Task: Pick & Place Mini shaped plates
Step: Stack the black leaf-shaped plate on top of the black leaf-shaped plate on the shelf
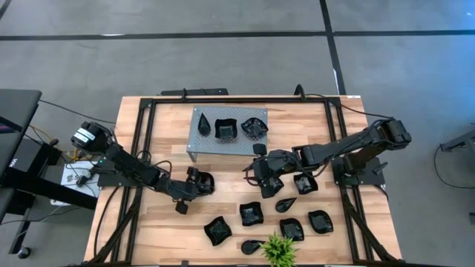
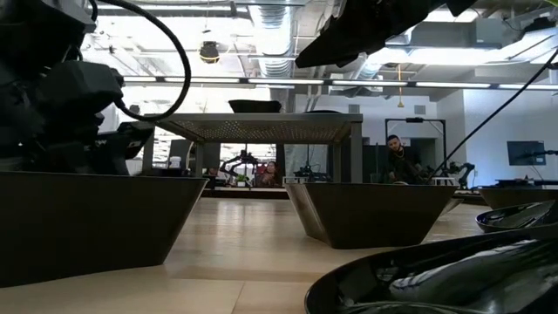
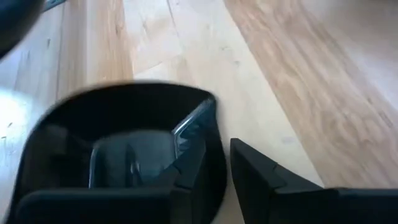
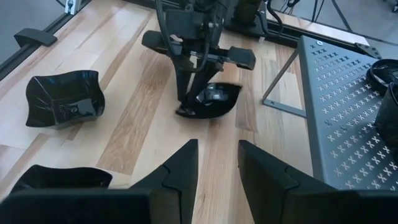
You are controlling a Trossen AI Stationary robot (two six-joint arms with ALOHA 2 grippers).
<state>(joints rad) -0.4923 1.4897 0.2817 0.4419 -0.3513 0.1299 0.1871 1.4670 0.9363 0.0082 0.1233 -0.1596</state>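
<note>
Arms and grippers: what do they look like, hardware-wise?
Both arms are dark, near-black, jointed links. The left arm has a white-and-black round housing near its base and black cables trailing along the table edge. The right arm is all dark with bulky joints. The left gripper carries a black crossbar with two thin fingers. The right gripper has angular, matte black wedge fingers.

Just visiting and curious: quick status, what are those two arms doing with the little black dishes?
Left gripper closing on a black dish, tilted at the table. Right gripper open, empty, above the wood. Three dishes on the metal stand. Nothing blocking.
</note>
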